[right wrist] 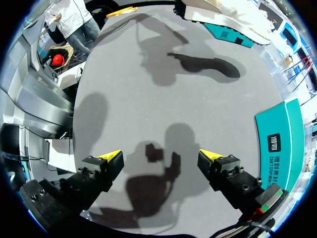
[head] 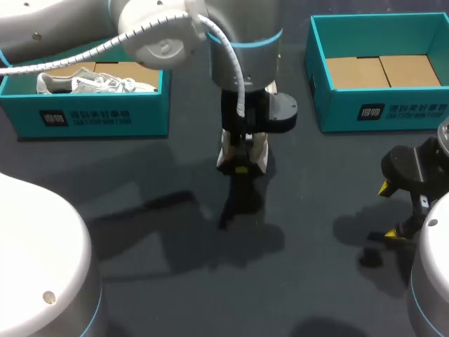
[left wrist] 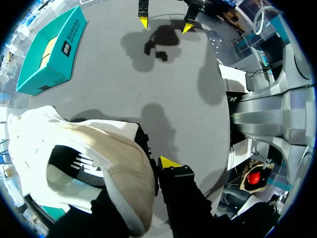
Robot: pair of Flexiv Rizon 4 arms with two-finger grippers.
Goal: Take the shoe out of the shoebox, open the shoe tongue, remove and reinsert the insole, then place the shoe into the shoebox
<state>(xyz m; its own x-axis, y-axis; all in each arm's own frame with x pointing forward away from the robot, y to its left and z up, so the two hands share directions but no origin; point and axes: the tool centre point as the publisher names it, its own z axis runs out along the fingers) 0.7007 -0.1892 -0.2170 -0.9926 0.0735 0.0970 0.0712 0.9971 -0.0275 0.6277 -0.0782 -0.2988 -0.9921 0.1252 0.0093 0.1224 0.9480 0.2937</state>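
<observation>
The left hand (head: 242, 167) is clamped on a white shoe (left wrist: 99, 148), held above the middle of the tabletop (head: 140, 232). The right hand (right wrist: 159, 157) hangs wide open and empty, near the right teal shoebox (head: 379, 105). The left shoebox (head: 91, 116) holds another shoe (head: 91, 84).

Robotics lab, two robot arms (head: 245, 49) over grey table (head: 316, 193)

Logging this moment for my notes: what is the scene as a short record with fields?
left gripper: shut on shoe, over the table's middle
right gripper: open, nothing between its fingers
left box: holds another shoe
right box: no shoe inside, cardboard floor showing
</observation>
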